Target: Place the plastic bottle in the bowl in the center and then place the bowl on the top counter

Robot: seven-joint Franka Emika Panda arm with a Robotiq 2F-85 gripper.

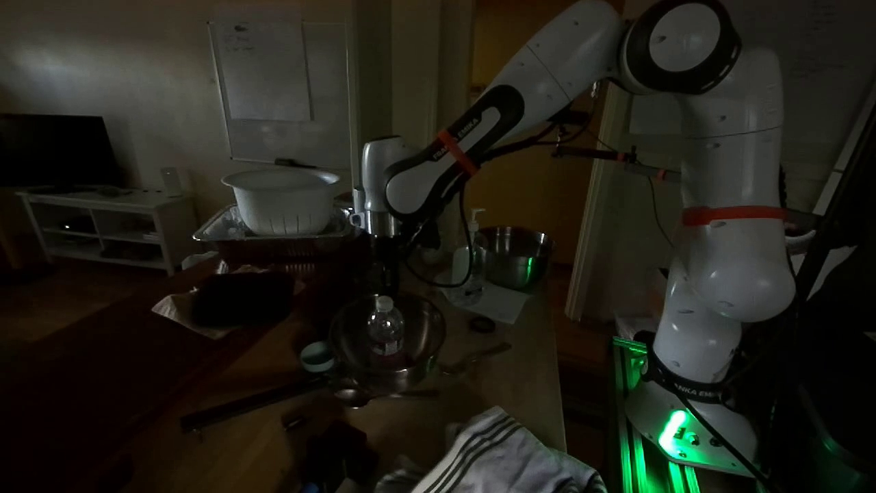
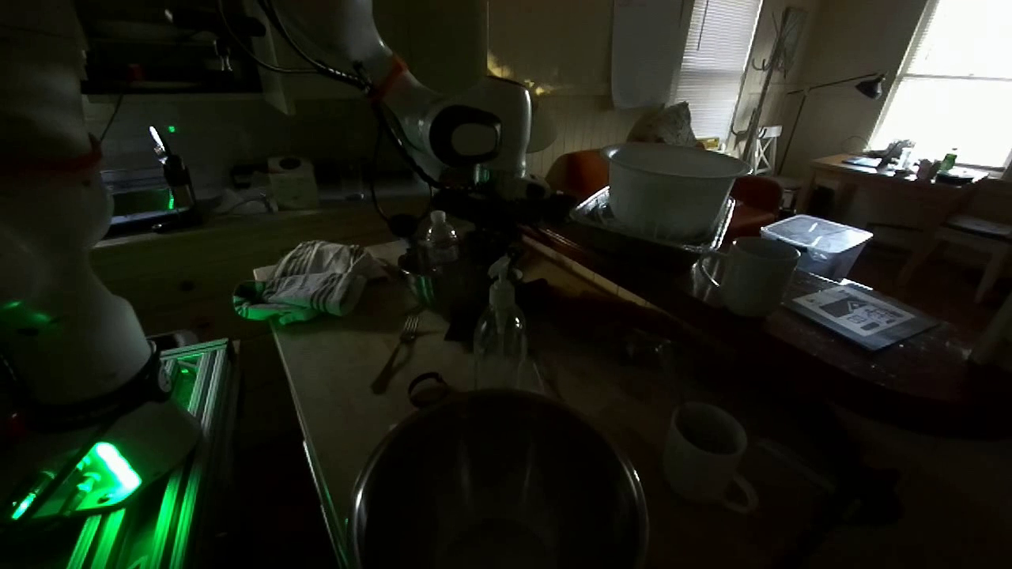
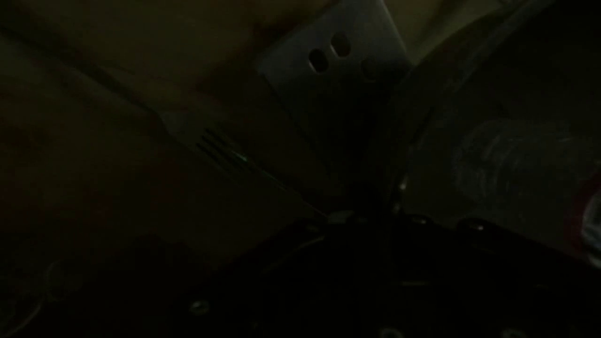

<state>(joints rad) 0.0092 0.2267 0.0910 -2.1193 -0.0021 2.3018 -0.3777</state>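
One plastic bottle [image 1: 385, 332] stands near upright inside the bowl [image 1: 428, 342], around its middle; that placement is judged complete, the step in hand judged to be taking the rim for the lift. In the wrist view the tool [image 3: 361, 218] is at or just beside the rim, bowl toward two o'clock; it is nearly shut, most likely pinching something, darkness hiding the tips. Recommended: confirm a firm hold, then raise slowly and level, since a one-sided lift could topple the bottle. Keep clear of the fork [image 3: 176, 124] at ten o'clock and spatula [image 3: 345, 70] at twelve. Raised counter [image 2: 877, 371], presumed destination, lies at three o'clock from the bowl in an exterior view.
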